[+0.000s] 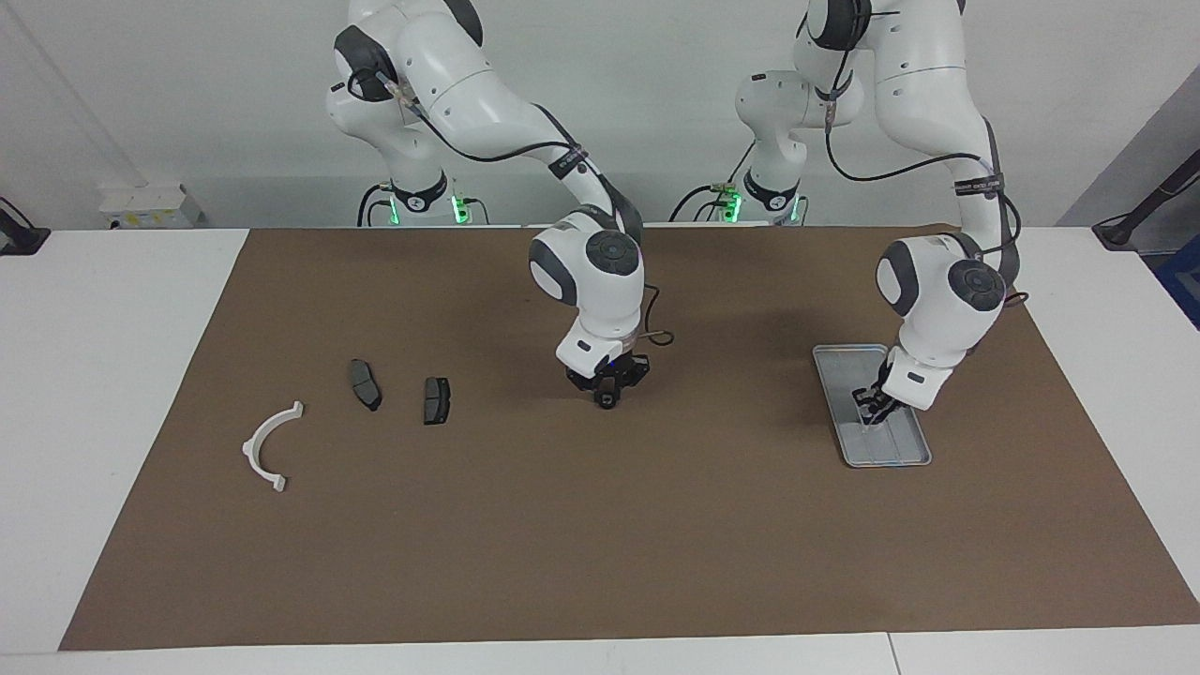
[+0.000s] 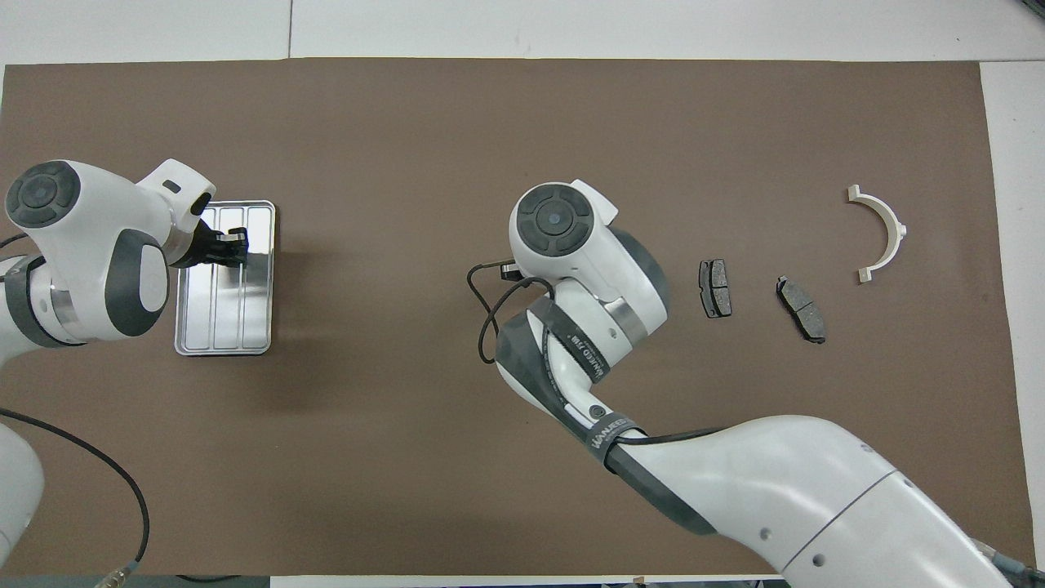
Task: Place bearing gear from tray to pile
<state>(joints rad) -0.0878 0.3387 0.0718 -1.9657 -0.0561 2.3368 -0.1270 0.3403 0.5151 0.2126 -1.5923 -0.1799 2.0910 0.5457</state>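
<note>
clock ref: overhead view, 12 = away from the robots
bearing gear [image 1: 609, 401]: small dark round part, off the tray and off the mat, hanging at the right gripper's tips
right gripper [image 1: 609, 392]: clamped on the bearing gear, pointing down over bare mat near the centre of the dial, between tray and pile (the arm's wrist hides it in the overhead view, so this is read from the facing view)
left gripper [image 2: 233, 245]: over the tray, above its 12 o'clock half, tips low over the ridges; grip state: cannot tell
tray [image 2: 222, 349]: flat on the mat at 9 o'clock, long side running 12 to 6, no part visible in it
pile: at 3 o'clock, three loose parts, none touching another
brake pads: one [image 2: 715, 287] closest to the right gripper, the other [image 2: 801, 309] just at its 4 o'clock
white bracket [image 2: 880, 233]: half ring at 1 o'clock from the pads, farther from the robots than both, open side facing 9 o'clock
mat [image 1: 600, 544]: brown, covers most of the white table [image 1: 112, 328]
</note>
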